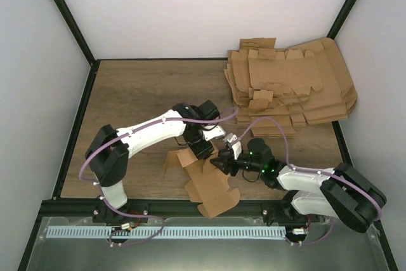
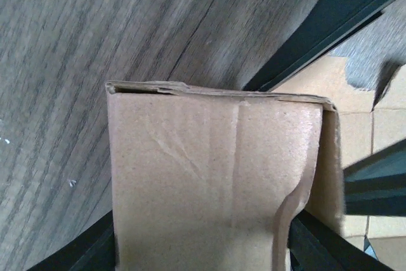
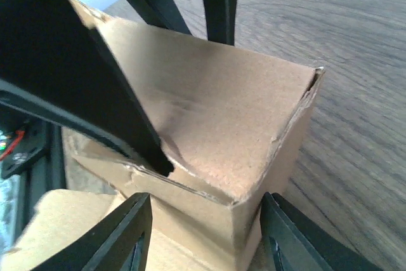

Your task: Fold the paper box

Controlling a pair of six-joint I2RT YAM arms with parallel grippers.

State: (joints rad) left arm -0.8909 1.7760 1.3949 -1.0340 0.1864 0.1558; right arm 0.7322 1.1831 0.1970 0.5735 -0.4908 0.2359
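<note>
The paper box [image 1: 206,185] is a partly folded brown sheet near the table's front edge, with flat flaps spread toward the rail. My left gripper [image 1: 202,149] comes down on its raised part. In the left wrist view a cardboard panel [image 2: 209,169] fills the space between the two fingers [image 2: 95,249], which sit against its side edges. My right gripper [image 1: 222,164] reaches in from the right. In the right wrist view its fingers [image 3: 136,233] stand wide apart around a raised corner of the box [image 3: 216,118]. The left gripper's black finger [image 3: 82,87] rests on the box's near edge.
A pile of flat brown cardboard sheets [image 1: 288,84] lies at the back right. The black frame rail [image 1: 158,206] runs along the front edge just below the box. White walls enclose the wooden table [image 1: 139,93].
</note>
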